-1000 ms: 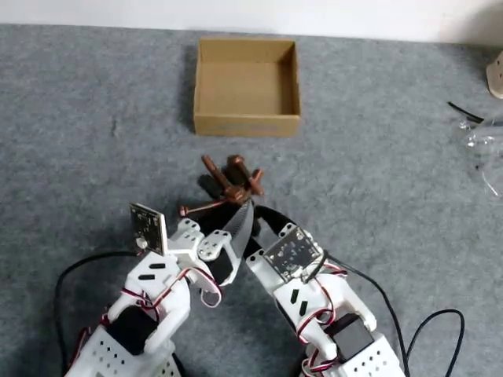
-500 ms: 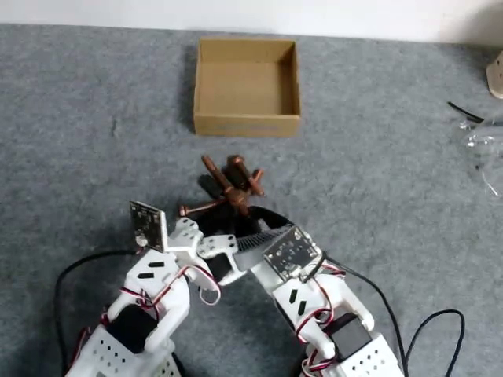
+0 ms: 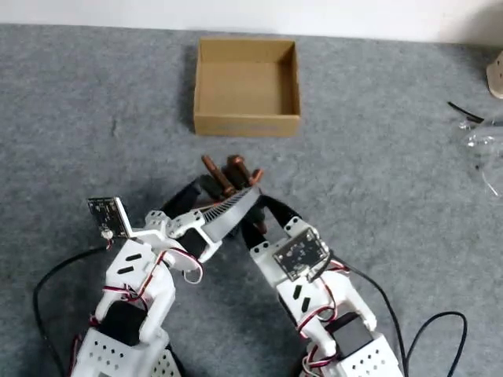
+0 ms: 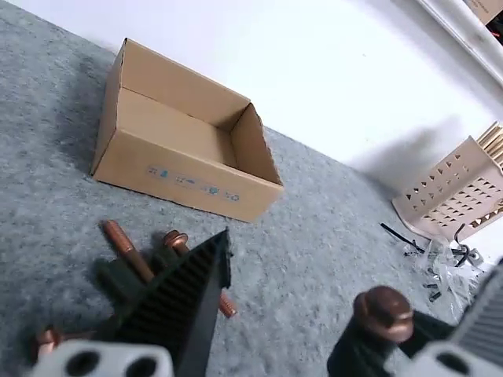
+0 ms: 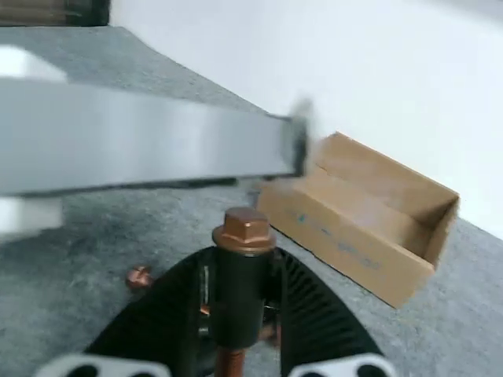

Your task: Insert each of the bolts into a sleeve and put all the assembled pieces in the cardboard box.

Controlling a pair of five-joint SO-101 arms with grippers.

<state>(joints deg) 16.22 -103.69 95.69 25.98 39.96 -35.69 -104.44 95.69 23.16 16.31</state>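
Observation:
The cardboard box (image 3: 247, 116) stands open and holds nothing at the back of the grey carpet. Just in front of it lies a small pile of copper bolts (image 3: 230, 174) and dark sleeves. My right gripper (image 5: 240, 292) is shut on a black sleeve with a copper bolt (image 5: 243, 230) standing upright in it, close in front of the pile (image 3: 253, 224). My left gripper (image 3: 224, 196) is open, and its serrated finger (image 4: 185, 294) stretches over the near side of the pile, right beside the right gripper. Loose bolts (image 4: 126, 245) lie past that finger.
A pale perforated holder (image 4: 460, 192) and a tangle of clear plastic and wire (image 3: 479, 137) sit at the far right. One more copper bolt head (image 5: 140, 276) lies on the carpet near the right gripper. Open carpet spreads to the left and right of the box.
My left arm has swung to the left and its gripper has turned, so its serrated finger now lies across the pile's near side. The right gripper, still holding the sleeve, shifted slightly.

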